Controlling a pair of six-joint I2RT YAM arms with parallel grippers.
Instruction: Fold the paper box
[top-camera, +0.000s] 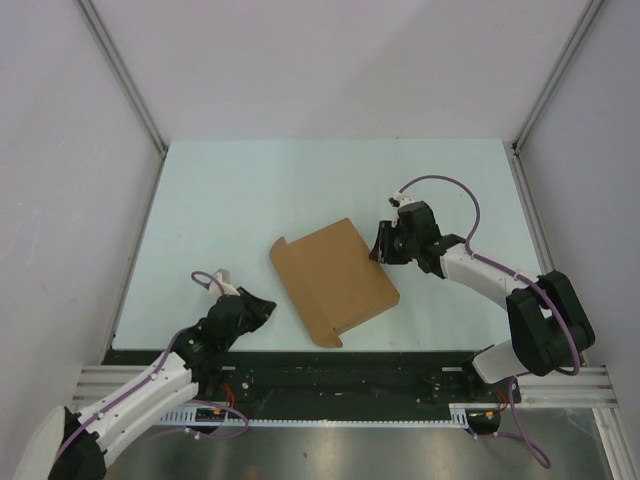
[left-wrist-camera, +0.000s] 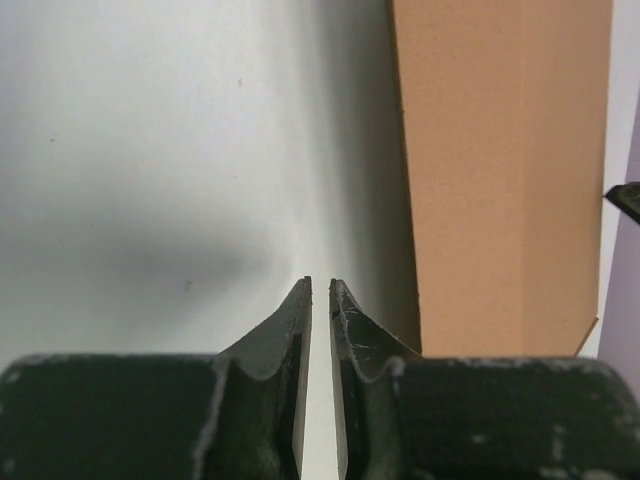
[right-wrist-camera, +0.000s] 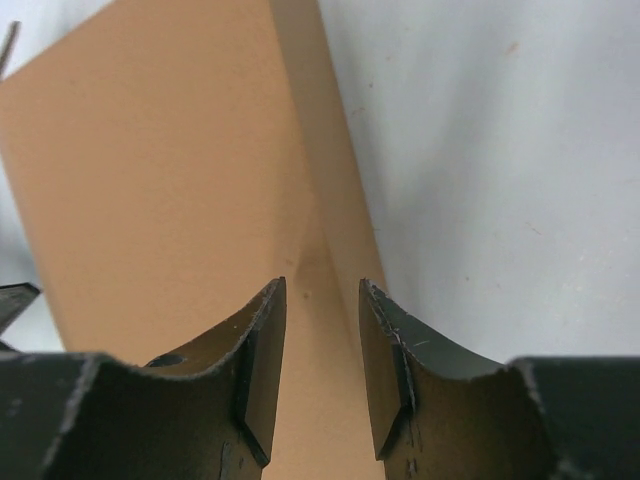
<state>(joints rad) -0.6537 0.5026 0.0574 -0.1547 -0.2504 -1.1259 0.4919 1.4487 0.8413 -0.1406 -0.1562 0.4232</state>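
The paper box (top-camera: 335, 280) is plain brown cardboard lying flat in the middle of the table, with a small flap sticking out at its far left corner and another at its near corner. My left gripper (top-camera: 265, 310) rests low on the table just left of the box, apart from it, its jaws almost together with nothing between them (left-wrist-camera: 321, 285); the box (left-wrist-camera: 500, 180) fills the right of that view. My right gripper (top-camera: 380, 243) is open at the box's far right edge, its jaws (right-wrist-camera: 322, 288) straddling a raised fold line of the box (right-wrist-camera: 170, 170).
The pale table (top-camera: 220, 200) is walled in by white panels on three sides with metal posts at the back corners. A black and metal rail (top-camera: 350, 385) runs along the near edge by the arm bases.
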